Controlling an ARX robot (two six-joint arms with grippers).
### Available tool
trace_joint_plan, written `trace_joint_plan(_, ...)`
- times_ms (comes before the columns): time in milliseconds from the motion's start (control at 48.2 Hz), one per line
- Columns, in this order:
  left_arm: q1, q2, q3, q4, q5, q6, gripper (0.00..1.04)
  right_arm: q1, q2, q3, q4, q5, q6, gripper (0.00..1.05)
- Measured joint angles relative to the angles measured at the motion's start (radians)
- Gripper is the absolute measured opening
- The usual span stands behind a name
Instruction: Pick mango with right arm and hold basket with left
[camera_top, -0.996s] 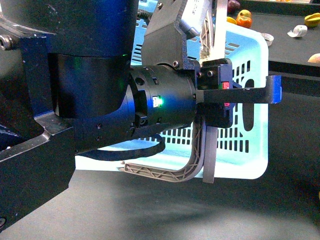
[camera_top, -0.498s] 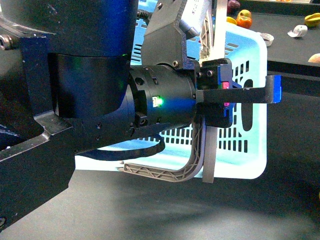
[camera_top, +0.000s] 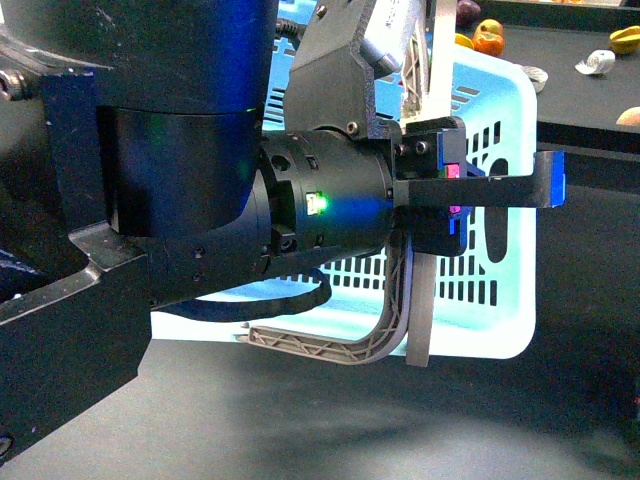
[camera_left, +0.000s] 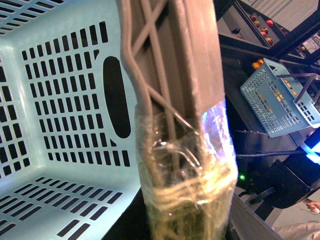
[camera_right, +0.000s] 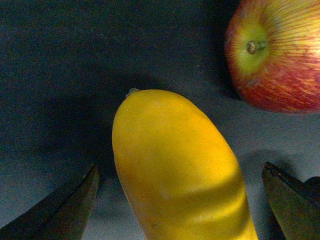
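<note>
The pale turquoise basket (camera_top: 500, 150) stands behind my bulky black left arm (camera_top: 200, 200) in the front view. My left gripper (camera_top: 425, 190) is shut on the basket's grey-brown handle (camera_left: 175, 65) at its part wrapped in clear tape (camera_left: 185, 170). The basket's slotted inside (camera_left: 60, 100) shows empty. In the right wrist view the smooth yellow mango (camera_right: 175, 170) lies on the dark table. My right gripper (camera_right: 182, 200) is open, one finger on each side of the mango, not touching it. The right arm is out of the front view.
A red and yellow apple (camera_right: 277, 52) lies close beside the mango. Fruit (camera_top: 488, 38) and a shiny wrapper (camera_top: 595, 63) lie on the far table. A second blue basket (camera_left: 280, 97) stands on another table in the left wrist view.
</note>
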Motion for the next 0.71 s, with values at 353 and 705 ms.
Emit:
trace_joint_plan(353,0.0,0.0,0.0,0.0,0.0,0.0,0.15,-0.01,0.034,0.022,-0.005,0.004,0.006,0.68)
trace_joint_plan(705,0.0,0.0,0.0,0.0,0.0,0.0,0.15,0.0,-0.245,-0.126,-0.028,-0.114,0.084,0.57)
